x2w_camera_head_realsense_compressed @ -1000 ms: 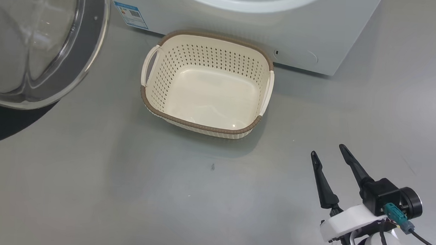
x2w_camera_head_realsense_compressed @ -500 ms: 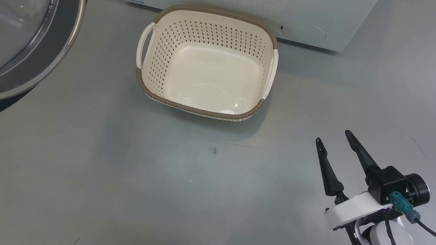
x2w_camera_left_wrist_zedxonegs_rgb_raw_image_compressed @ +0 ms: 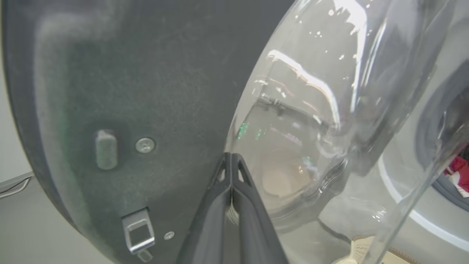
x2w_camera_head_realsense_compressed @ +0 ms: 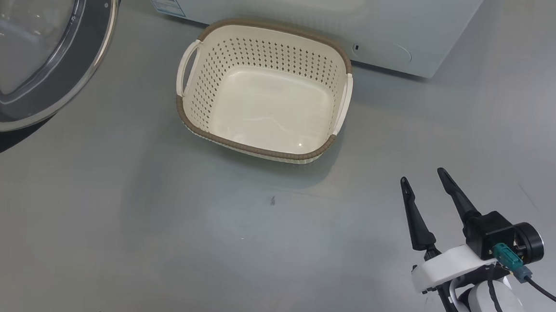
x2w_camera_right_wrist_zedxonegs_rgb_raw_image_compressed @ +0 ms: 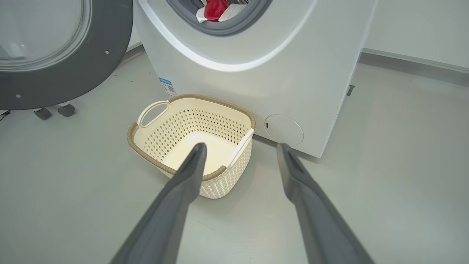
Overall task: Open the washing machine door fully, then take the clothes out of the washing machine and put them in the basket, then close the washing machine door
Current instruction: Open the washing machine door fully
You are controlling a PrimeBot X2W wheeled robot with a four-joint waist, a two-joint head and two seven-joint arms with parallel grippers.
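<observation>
The white washing machine (x2w_camera_right_wrist_zedxonegs_rgb_raw_image_compressed: 256, 80) stands with its door (x2w_camera_right_wrist_zedxonegs_rgb_raw_image_compressed: 66, 73) swung wide to the left. Red and white clothes (x2w_camera_right_wrist_zedxonegs_rgb_raw_image_compressed: 215, 8) lie in the drum mouth. On the floor in front sits the empty cream basket (x2w_camera_head_realsense_compressed: 254, 149), seen again in the right wrist view (x2w_camera_right_wrist_zedxonegs_rgb_raw_image_compressed: 212, 98). My left gripper (x2w_camera_left_wrist_zedxonegs_rgb_raw_image_compressed: 231, 157) is shut, tips against the door's inner side where the dark rim (x2w_camera_left_wrist_zedxonegs_rgb_raw_image_compressed: 128, 91) meets the glass bowl (x2w_camera_left_wrist_zedxonegs_rgb_raw_image_compressed: 311, 110). My right gripper (x2w_camera_head_realsense_compressed: 422, 177) hangs open and empty, low and to the right of the basket, fingers (x2w_camera_right_wrist_zedxonegs_rgb_raw_image_compressed: 190, 172) pointing toward it.
Grey floor (x2w_camera_head_realsense_compressed: 158, 226) spreads around the basket. The door's metal latch hook (x2w_camera_left_wrist_zedxonegs_rgb_raw_image_compressed: 137, 231) sticks out near my left fingers. Small dark feet (x2w_camera_right_wrist_zedxonegs_rgb_raw_image_compressed: 55, 110) stand under the open door. A wall and baseboard (x2w_camera_right_wrist_zedxonegs_rgb_raw_image_compressed: 414, 62) run behind the machine on the right.
The head camera moved, shifting the whole picture up and then slightly back. Against the basket, the door's rim shifted left and then a little back to the right. My right gripper stays open.
</observation>
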